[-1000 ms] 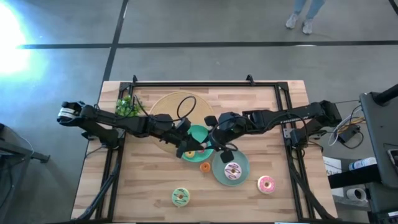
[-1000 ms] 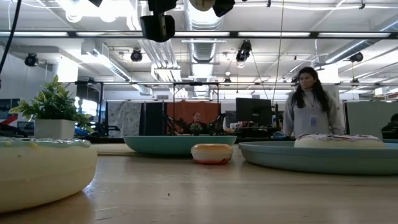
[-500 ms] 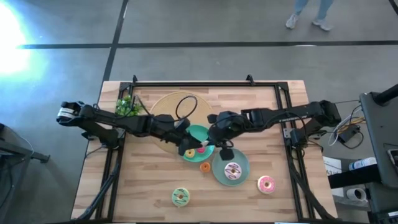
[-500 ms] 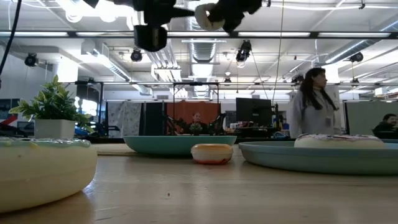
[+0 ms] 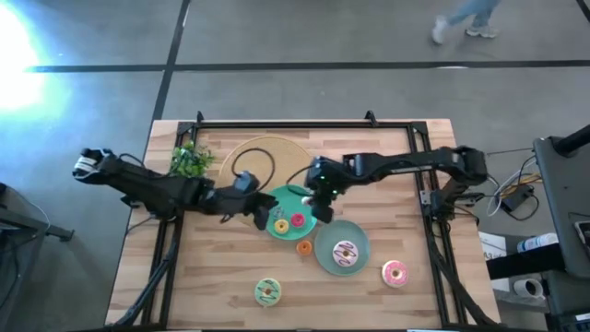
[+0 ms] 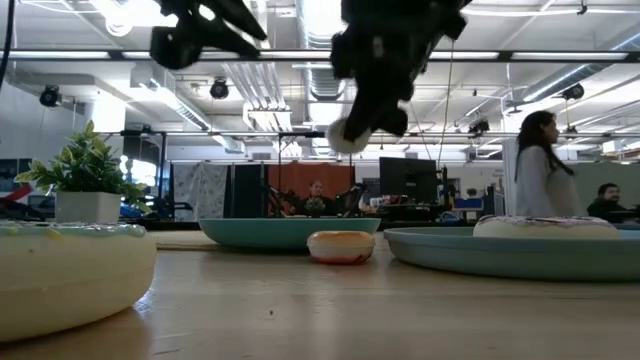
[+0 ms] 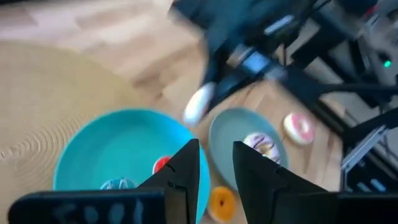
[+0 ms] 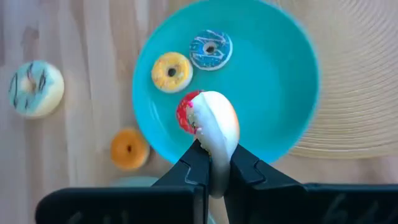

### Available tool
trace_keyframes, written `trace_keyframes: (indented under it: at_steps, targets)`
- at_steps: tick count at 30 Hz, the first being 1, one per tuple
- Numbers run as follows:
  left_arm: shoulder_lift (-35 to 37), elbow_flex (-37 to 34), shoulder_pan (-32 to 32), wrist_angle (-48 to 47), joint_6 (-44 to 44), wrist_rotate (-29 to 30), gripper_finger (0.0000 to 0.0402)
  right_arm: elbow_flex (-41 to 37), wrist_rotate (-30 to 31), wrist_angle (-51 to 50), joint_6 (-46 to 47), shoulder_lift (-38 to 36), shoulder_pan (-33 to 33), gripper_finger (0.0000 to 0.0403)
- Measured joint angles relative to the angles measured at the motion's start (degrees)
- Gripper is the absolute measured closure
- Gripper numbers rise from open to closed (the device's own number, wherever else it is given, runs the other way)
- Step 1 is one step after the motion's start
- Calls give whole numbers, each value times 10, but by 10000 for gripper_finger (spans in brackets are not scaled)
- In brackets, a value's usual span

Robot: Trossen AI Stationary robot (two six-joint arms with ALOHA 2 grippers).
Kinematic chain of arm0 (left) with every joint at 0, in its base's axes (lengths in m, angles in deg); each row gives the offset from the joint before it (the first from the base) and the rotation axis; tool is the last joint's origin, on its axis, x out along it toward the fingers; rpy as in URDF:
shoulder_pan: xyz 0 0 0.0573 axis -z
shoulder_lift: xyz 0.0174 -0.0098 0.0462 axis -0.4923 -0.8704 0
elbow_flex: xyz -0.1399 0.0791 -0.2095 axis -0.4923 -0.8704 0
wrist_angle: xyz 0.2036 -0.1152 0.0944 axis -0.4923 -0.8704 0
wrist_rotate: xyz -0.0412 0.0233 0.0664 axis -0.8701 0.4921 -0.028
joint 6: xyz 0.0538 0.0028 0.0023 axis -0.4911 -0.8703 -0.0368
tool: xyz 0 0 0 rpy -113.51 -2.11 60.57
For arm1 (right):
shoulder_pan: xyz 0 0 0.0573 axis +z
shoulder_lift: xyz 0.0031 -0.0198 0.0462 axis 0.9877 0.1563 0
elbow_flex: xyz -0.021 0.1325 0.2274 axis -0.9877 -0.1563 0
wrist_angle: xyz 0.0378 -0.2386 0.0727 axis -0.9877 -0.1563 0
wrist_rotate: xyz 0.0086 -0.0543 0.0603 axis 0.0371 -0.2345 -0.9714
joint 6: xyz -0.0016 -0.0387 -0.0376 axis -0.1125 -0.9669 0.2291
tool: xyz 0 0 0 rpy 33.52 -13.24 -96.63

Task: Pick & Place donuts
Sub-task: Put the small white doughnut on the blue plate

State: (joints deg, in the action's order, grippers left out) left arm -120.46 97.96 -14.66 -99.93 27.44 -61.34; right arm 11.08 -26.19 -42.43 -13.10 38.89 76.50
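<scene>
My right gripper (image 8: 214, 168) is shut on a small pale cream donut (image 8: 214, 130) above the bright teal plate (image 5: 288, 195), and shows above it in the low view (image 6: 372, 105). In that plate lie small yellow (image 8: 171, 71), blue (image 8: 211, 49) and red (image 8: 185, 112) donuts. A small orange donut (image 5: 303, 246) lies flat on the table. The white striped donut (image 5: 345, 254) rests in a grey-teal plate (image 5: 324, 260). Pink (image 5: 395, 272) and green (image 5: 267, 291) donuts lie on the wood. My left gripper (image 5: 260, 214) hovers open and empty at the teal plate's left rim. My right gripper pinches the pale donut's rim (image 8: 212, 163) between its two fingers, coming from above and pointing down. The donut stands on edge beyond the fingertips, lifted clear above the teal plate; in the low view the donut (image 6: 346, 135) hangs below the fingers.
A big tan woven disc (image 5: 241, 157) lies under the teal plate's far side. A small potted plant (image 5: 188, 159) stands by the table's far left. Bare wood lies along the near edge around the green donut. A person (image 6: 540, 165) walks in the room behind.
My right gripper, holding the pale donut, has come down and shifted toward the table's far-left, over the teal plate. My left gripper has drawn back toward the table's left edge, away from the right gripper.
</scene>
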Motion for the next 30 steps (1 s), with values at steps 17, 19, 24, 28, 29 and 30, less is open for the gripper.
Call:
trace_keyframes:
  at_steps: [17,19,24,28,29,30]
  targets:
    - [46,-1,148,-3,20,166,330,68,-128,-49,33,183,-49,377]
    - [45,-2,148,-2,18,167,330,68,-131,-46,32,183,-49,361]
    - [45,-4,148,-22,17,169,330,68,-131,-53,30,183,-49,299]
    - [45,-4,148,-28,17,169,330,67,-90,-55,29,180,-49,252]
    - [45,-4,148,-28,18,169,330,67,-75,-55,26,177,-49,243]
    - [45,-4,148,-28,18,169,330,67,-62,-54,22,173,-49,235]
